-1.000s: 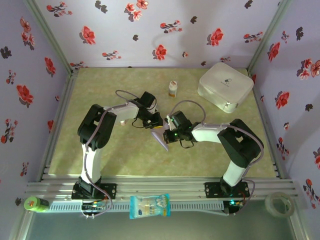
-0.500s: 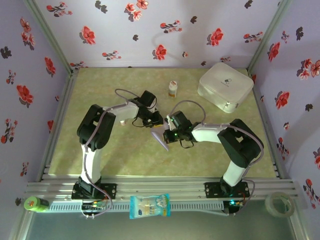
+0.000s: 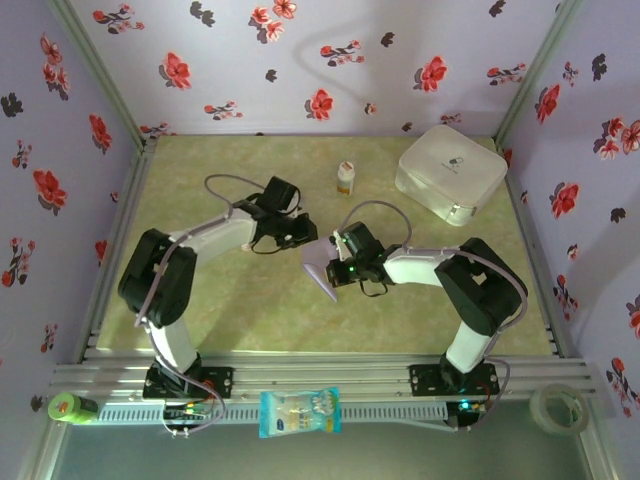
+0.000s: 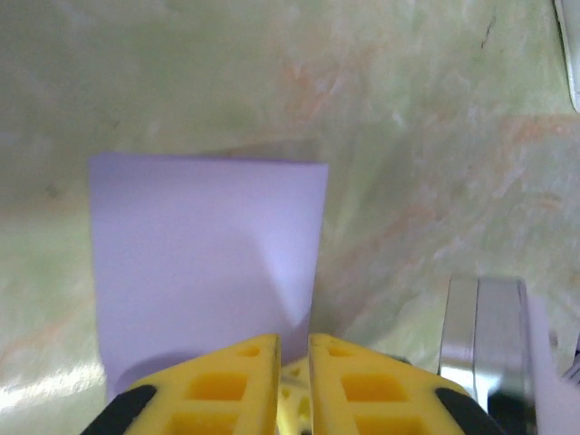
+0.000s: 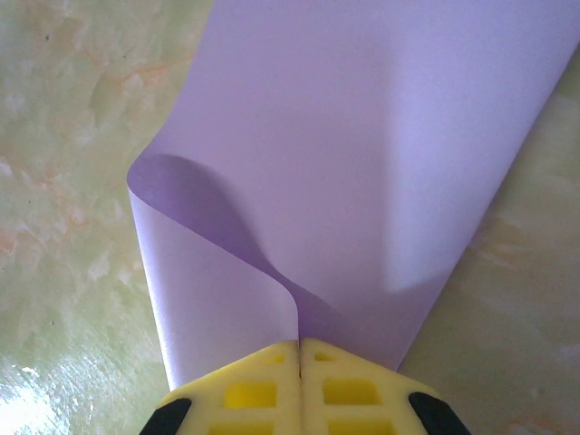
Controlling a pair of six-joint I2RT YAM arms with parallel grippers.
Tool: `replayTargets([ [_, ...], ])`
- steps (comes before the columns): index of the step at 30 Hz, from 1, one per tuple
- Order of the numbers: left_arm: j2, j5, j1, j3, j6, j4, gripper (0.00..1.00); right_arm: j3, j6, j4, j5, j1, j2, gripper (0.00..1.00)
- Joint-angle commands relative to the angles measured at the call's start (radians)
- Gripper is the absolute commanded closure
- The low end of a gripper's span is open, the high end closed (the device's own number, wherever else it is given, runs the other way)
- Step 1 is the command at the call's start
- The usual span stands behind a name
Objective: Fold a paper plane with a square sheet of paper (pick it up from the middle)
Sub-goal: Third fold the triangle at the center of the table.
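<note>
Currently | square sheet of paper (image 5: 362,163) is clamped at a curled edge by the closed right gripper (image 5: 299,349), mid table (image 3: 230,310) | left gripper (image 4: 294,349) nearly closed, its hold cannot be told | paper judged light, limp, easily creased, best taken at edges | long axis lies diagonally, narrow end toward the bases

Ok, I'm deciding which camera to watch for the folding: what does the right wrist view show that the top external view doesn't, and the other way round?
Right wrist: the right fingers pinched shut on the lavender sheet, one side curling over in a loop beside them. Top external: the left arm and right arm meeting mid-table, plus the white case, small bottle and snack packet. Shared: the sheet and the green marbled table.
</note>
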Motion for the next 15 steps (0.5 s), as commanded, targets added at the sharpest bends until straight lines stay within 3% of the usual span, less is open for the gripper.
replayTargets([
  [1, -0.095, 0.01, -0.002, -0.11, -0.046, 0.071, 0.92, -0.025, 0.018, -0.012, 0.024, -0.004, 0.022, 1.0],
  [4, -0.163, 0.052, -0.017, -0.243, -0.102, 0.212, 0.99, -0.027, 0.024, -0.005, 0.024, -0.005, 0.026, 1.0],
  [9, -0.208, 0.082, -0.049, -0.416, -0.238, 0.476, 1.0, -0.029, 0.027, -0.005, 0.028, -0.004, 0.027, 1.0],
  [15, -0.156, 0.078, -0.084, -0.449, -0.289, 0.574, 1.0, -0.028, 0.029, -0.008, 0.028, -0.005, 0.029, 1.0],
])
